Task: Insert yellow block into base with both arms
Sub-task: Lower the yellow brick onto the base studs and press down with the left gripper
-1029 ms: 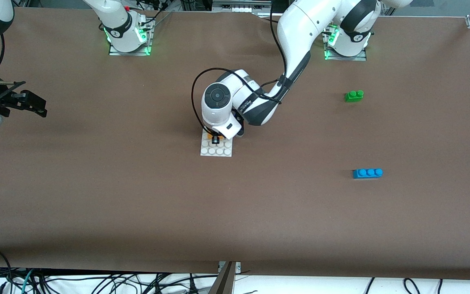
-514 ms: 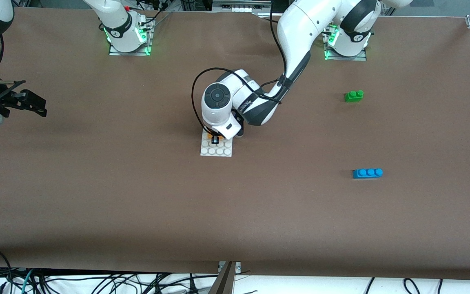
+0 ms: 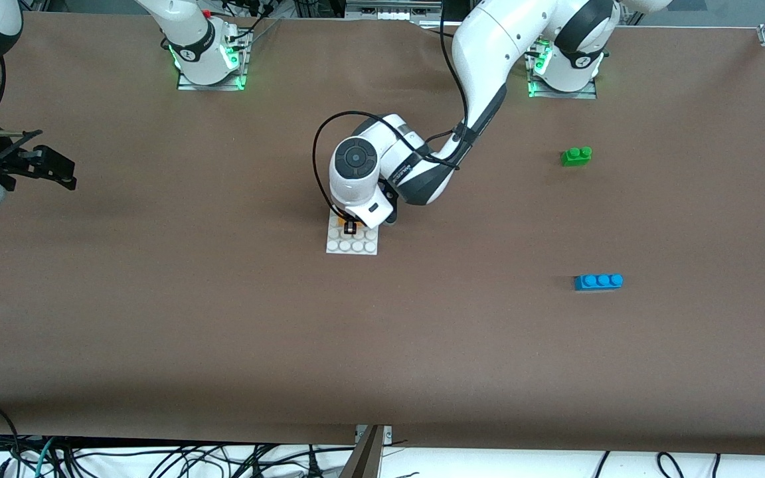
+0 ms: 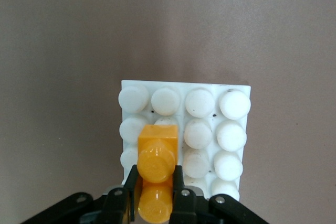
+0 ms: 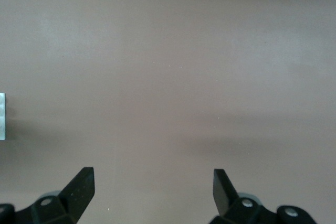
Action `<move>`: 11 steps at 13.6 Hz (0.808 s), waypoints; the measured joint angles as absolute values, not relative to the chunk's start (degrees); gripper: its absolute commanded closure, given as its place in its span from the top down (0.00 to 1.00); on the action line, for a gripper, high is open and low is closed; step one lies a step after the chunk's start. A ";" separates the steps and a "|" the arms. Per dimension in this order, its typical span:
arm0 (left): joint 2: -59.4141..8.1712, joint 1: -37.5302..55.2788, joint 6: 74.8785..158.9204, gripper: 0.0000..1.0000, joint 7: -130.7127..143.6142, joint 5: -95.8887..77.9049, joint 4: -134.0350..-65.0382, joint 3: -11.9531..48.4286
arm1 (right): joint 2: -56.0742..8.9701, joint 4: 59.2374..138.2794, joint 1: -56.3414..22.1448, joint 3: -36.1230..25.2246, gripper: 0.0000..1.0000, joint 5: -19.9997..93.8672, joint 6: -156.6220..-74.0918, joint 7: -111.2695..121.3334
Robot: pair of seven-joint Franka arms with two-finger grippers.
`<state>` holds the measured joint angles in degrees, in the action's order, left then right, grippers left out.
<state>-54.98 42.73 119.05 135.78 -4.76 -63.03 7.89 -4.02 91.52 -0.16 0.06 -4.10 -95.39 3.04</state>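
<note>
At the left edge of the front view, about a third of the way down, the right claw (image 3: 57,174) hangs over bare brown worktop (image 3: 157,318) at the right arm's end, its arm waiting; its wrist view shows the two fingers (image 5: 79,187) spread wide with nothing between them. Near the middle of the frame the white base (image 3: 352,247) lies flat on the worktop, and the left claw (image 3: 350,228) points straight down onto the edge of the base that is farther from the front camera. That claw is pinching the yellow block (image 4: 156,174): in the left wrist view the black fingers (image 4: 178,182) press against both sides of the block low in the picture, and the block is held above the studs at one edge of the base. In the right part of the front view the green two-stud brick (image 3: 576,156) lies upper right, well apart from the blue three-stud brick (image 3: 598,282), which is nearer the camera.
</note>
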 measured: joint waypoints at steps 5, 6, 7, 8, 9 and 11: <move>-56.19 42.20 119.32 0.05 132.75 -6.06 -63.34 7.65 | -4.03 91.52 -0.16 0.06 1.00 -4.10 -95.39 3.04; -56.18 42.20 119.29 0.05 132.61 -6.07 -63.34 7.64 | -4.03 91.52 -0.16 0.06 1.00 -4.10 -95.39 3.04; -56.18 42.20 119.29 0.06 132.56 -6.07 -63.34 7.64 | -4.03 91.52 -0.16 0.06 1.00 -4.10 -95.39 3.04; -56.18 42.20 119.29 0.06 132.54 -6.07 -63.34 7.64 | -4.03 91.52 -0.16 0.06 1.00 -4.10 -95.39 3.04; -56.18 42.20 119.29 0.08 132.53 -6.07 -63.34 7.64 | -4.03 91.52 -0.16 0.06 1.00 -4.10 -95.39 3.04; -56.18 42.20 119.29 0.14 132.53 -6.07 -63.34 7.64 | -4.03 91.52 -0.16 0.06 1.00 -4.10 -95.39 3.04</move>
